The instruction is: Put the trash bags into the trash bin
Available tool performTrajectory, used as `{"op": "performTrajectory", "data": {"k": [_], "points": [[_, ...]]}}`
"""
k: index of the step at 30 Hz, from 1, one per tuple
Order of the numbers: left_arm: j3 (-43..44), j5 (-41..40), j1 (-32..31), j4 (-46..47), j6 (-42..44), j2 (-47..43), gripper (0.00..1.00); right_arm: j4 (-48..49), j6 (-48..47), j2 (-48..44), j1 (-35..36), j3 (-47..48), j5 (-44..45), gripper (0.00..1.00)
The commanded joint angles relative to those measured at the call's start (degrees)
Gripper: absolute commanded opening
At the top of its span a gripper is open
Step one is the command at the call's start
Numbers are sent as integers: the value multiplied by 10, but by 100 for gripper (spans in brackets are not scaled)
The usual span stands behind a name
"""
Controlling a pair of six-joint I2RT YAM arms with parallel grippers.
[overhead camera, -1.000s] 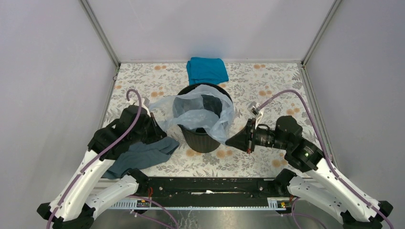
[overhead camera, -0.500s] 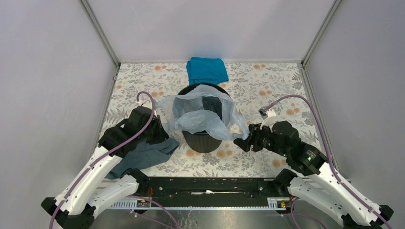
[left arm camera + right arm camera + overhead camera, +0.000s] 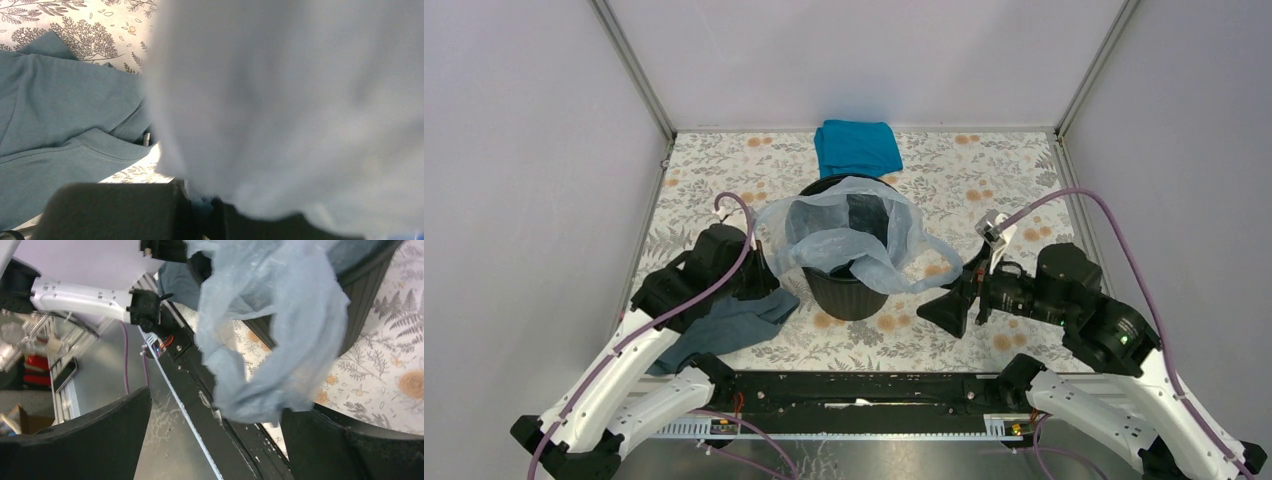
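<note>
Inside three smooth, pale grey walls (image 3: pixel 854 60) joined by two slanting metal corner posts (image 3: pixel 636 70), one table (image 3: pixel 1024 190) carries a matt covering printed with grey ferns and orange flowers. One trash bag (image 3: pixel 842 240), thin, translucent, pale blue-grey and wrinkled, is draped over the mouth of the trash bin (image 3: pixel 844 295). It sags partly inside, and one twisted tail trails out toward 4 o'clock. One bin: black, round, ribbed plastic, tapering downward, upright at table centre. Two cloths, both soft: one slate-grey cloth (image 3: pixel 724 328), rumpled, at 8 o'clock of the bin; one teal cloth (image 3: pixel 857 147), folded roughly square, at 12 o'clock. Two black grippers: the left gripper (image 3: pixel 200 212), at 9 o'clock of the bin, is clenched on the bag's bunched edge. The right gripper (image 3: pixel 949 305), at 4 o'clock, has its fingers spread wide, and the bag's tail hangs loose between them, not pinched.
</note>
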Motion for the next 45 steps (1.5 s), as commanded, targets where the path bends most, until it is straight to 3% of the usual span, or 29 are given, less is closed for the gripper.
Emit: {"op": "performTrajectory", "data": {"k": [1, 4, 5, 8, 17, 20, 25, 28, 30, 33, 37, 40, 43, 45], "points": [[-9, -14, 1, 34, -2, -17, 0, 39, 75, -19, 0, -60, 70, 100], [-16, -18, 2, 37, -7, -24, 0, 125, 219, -57, 1, -147, 193, 100], [-17, -26, 1, 36, -9, -25, 0, 165, 260, -63, 1, -170, 197, 100], [-22, -66, 1, 25, -22, -26, 0, 260, 315, -54, 0, -204, 145, 94], [-35, -43, 2, 45, -39, -61, 0, 327, 279, -36, 0, -196, -46, 100], [-26, -30, 1, 44, -34, -61, 0, 326, 290, -33, 1, -195, -66, 100], [-17, -26, 1, 44, -31, -68, 0, 291, 332, -65, 1, -202, 34, 100], [-10, -32, 1, 40, -29, -68, 0, 266, 408, -101, 0, -213, 150, 99], [-6, -38, 2, 38, -24, -70, 0, 247, 430, -120, 1, -219, 194, 89], [-6, -44, 2, 39, -19, -72, 0, 231, 419, -136, 0, -224, 210, 67], [-12, -33, 1, 46, -6, -70, 0, 262, 387, -119, 1, -257, 147, 52], [-12, -24, 1, 45, 15, -67, 0, 307, 339, -79, 1, -280, 69, 27], [-3, -86, 1, 13, 19, -68, 0, 208, 249, -35, 0, -250, 79, 0], [2, -125, 2, -9, 18, -52, 0, 98, 220, -16, 0, -226, 188, 0]]}}
